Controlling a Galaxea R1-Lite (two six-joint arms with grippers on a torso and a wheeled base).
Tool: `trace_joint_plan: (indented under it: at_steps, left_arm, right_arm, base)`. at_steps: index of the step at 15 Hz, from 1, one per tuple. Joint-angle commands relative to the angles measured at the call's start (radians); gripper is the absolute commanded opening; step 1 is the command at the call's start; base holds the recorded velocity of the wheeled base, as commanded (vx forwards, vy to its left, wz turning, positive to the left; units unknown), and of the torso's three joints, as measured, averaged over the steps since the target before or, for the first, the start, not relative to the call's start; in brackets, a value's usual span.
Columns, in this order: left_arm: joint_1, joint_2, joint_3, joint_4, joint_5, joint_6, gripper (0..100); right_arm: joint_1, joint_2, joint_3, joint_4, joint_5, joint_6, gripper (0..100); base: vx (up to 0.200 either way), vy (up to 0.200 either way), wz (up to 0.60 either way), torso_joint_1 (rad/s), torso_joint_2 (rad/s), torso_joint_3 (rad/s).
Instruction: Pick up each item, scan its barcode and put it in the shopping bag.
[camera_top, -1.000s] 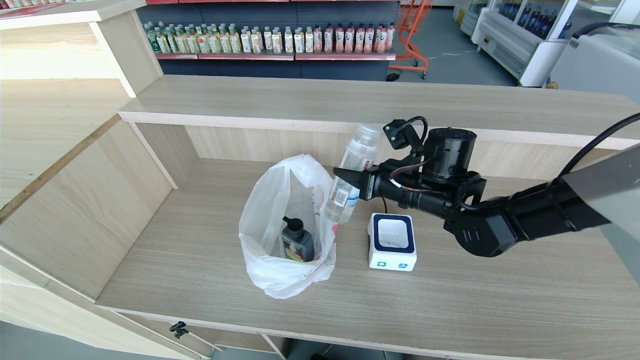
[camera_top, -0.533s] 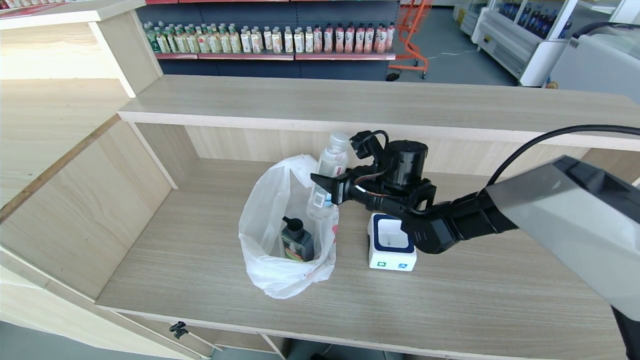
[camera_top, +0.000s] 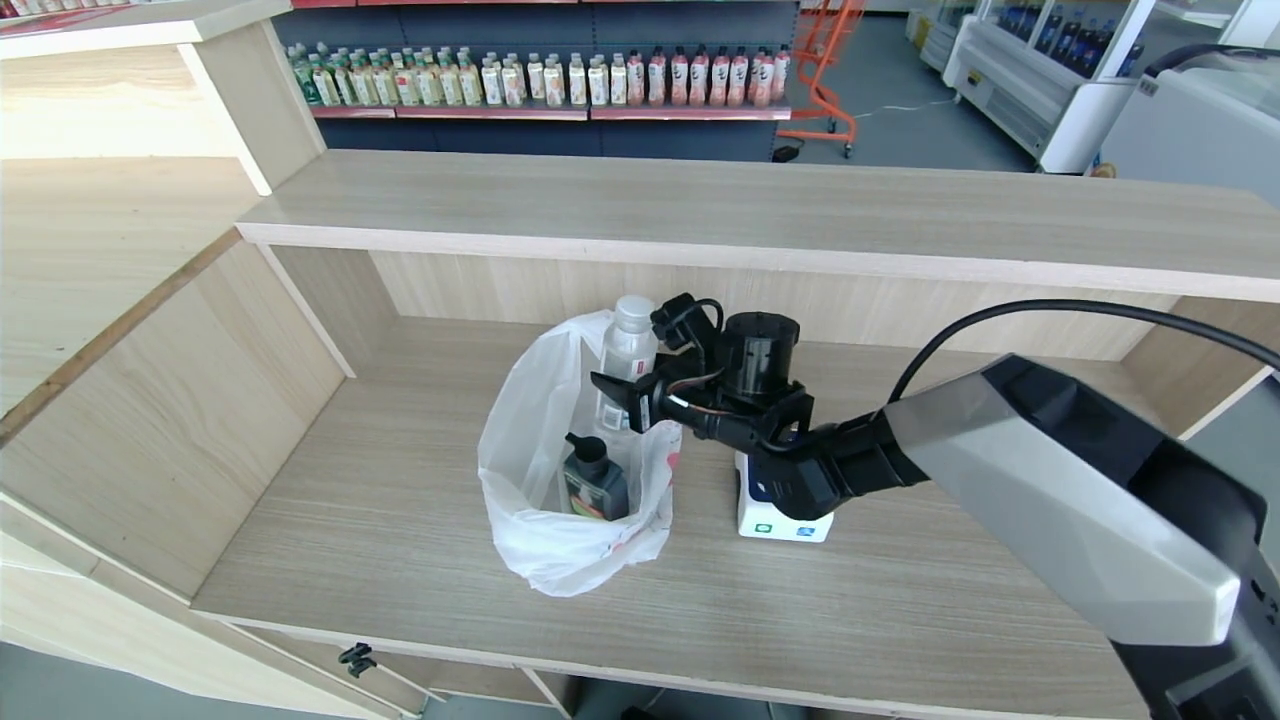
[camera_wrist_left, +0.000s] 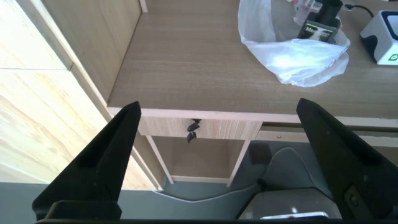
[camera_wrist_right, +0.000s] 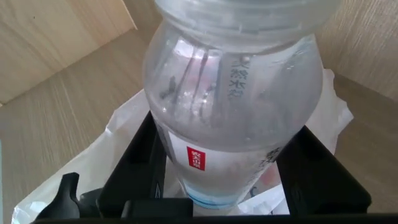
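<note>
My right gripper (camera_top: 628, 392) is shut on a clear water bottle (camera_top: 624, 352), which stands nearly upright over the open mouth of the white shopping bag (camera_top: 540, 470). In the right wrist view the bottle (camera_wrist_right: 239, 106) sits between the two black fingers (camera_wrist_right: 134, 168), with the bag (camera_wrist_right: 124, 124) below it. A dark pump bottle (camera_top: 593, 482) stands inside the bag. The white scanner (camera_top: 775, 505) with a blue-rimmed window sits on the counter just right of the bag, partly hidden by my right arm. My left gripper (camera_wrist_left: 221, 162) is open, held high near the counter's front edge.
The wooden counter (camera_top: 900, 600) has a raised back ledge (camera_top: 700, 215) and a side wall (camera_top: 200, 400) on the left. The left wrist view takes in the bag (camera_wrist_left: 292, 50), the scanner (camera_wrist_left: 382, 37) and a drawer handle (camera_wrist_left: 194, 130) under the counter.
My right arm has carried the bottle left from the bag's right rim to over the bag and lowered it, turning it more upright.
</note>
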Motion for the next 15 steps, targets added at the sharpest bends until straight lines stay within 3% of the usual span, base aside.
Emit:
trace_joint_plan:
  at_steps: [1,8,9,15]
  left_arm:
    - [0.0,0.0,0.0,0.0,0.0,0.001,100]
    - [0.0,0.002,0.0,0.0,0.0,0.0,100]
    - [0.0,0.0,0.002,0.0,0.0,0.0,100]
    - [0.0,0.002,0.0,0.0,0.0,0.0,100]
  right_arm:
    - [-0.001,0.044,-0.007,-0.012,0.001,-0.028,0]
    - [-0.003,0.052,-0.006,-0.05,0.001,-0.078,0]
    - [-0.003,0.049,-0.004,-0.05,0.001,-0.077,100]
    - [-0.01,-0.063,0.027,-0.047,0.002,0.021,100]
  base:
    - [0.0,0.0,0.0,0.0,0.0,0.0]
    - [0.0,0.0,0.0,0.0,0.0,0.0]
    - [0.0,0.0,0.0,0.0,0.0,0.0]
    - [0.0,0.0,0.0,0.0,0.0,0.0]
